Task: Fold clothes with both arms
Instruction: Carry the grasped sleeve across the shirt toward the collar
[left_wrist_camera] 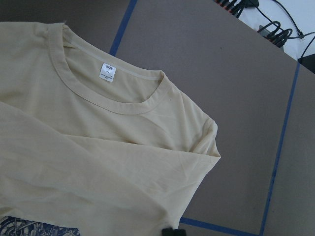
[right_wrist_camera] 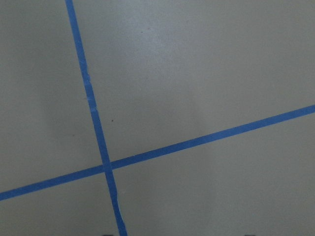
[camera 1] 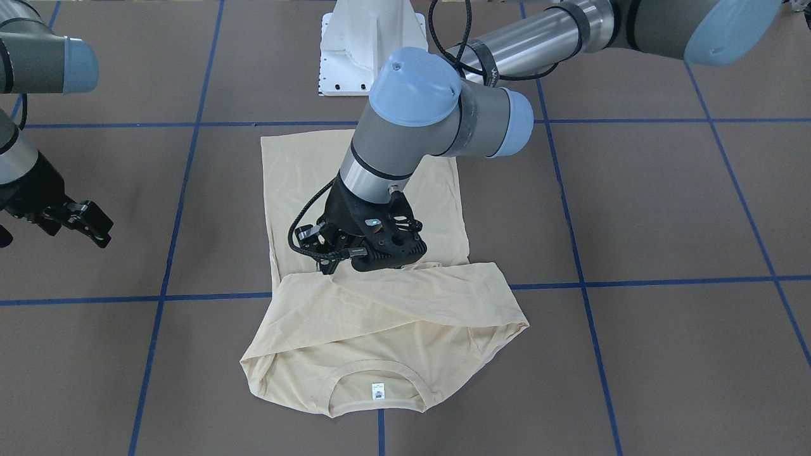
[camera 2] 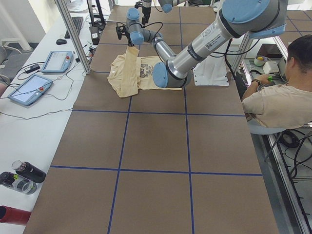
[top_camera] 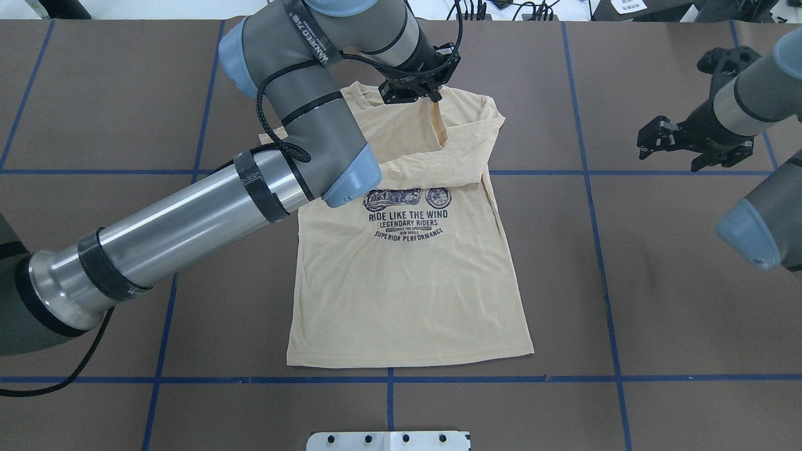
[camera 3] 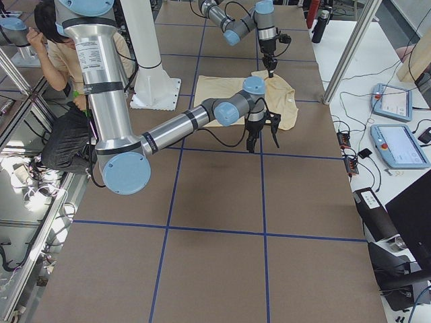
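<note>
Cream T-shirt (top_camera: 407, 282) flat | left hand (top_camera: 433, 99) grasping sleeve (top_camera: 438, 122) | right hand (top_camera: 668, 155) released, apart

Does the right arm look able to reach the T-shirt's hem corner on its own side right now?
Probably yes. The right tool hangs open over the table beside the T-shirt, nothing lies between it and that hem corner, and the left arm crosses only the far side.

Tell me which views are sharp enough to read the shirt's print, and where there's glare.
Overhead exterior: sharp, the navy print on the pale cream-yellow long-sleeved T-shirt reads clearly. Exterior left: print too small. Left wrist: crisp, yet the small white neck label is illegible. Exterior front-facing: highlight streaks on the left arm's silver tube.
</note>
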### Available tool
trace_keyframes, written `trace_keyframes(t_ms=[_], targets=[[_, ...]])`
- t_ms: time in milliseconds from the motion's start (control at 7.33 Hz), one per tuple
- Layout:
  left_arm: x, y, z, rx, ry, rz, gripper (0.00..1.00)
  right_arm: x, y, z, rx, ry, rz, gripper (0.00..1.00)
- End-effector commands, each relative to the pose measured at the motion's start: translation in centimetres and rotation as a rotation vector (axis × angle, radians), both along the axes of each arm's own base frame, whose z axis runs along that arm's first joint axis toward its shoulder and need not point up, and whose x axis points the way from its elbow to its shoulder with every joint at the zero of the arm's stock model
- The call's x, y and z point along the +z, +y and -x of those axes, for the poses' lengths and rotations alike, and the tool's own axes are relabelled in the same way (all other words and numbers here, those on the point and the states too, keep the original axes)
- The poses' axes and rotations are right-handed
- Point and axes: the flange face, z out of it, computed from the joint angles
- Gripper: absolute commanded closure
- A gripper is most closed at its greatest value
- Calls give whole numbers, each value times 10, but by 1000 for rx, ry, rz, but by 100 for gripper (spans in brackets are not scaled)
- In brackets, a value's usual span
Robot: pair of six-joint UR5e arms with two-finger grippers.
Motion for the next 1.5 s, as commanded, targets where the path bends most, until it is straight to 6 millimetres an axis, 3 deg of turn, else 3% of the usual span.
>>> trace_keyframes(t_ms=[0, 273, 682, 955, 1092, 1228, 1365], targets=[[-29, 6, -3, -1, 30, -29, 100, -1, 0, 0, 0, 0, -1, 8], [-30, 9, -9, 7, 40, -43, 100, -1, 0, 1, -1, 0, -1, 8], [-34, 43, -52, -16, 26, -71, 100, -2, -1, 1, 0, -2, -4, 8], [-25, 39, -61, -13, 31, -78, 100, -2, -1, 1, 0, -2, -4, 8], [-24, 40, -62, -11, 31, -81, 59, -2, -1, 1, 1, -1, -5, 8], [-24, 40, -62, -10, 30, -84, 30, -5, -2, 2, 5, -4, -4, 6], [-25, 41, -61, -9, 33, -88, 12, -6, -2, 2, 6, -5, -4, 5]])
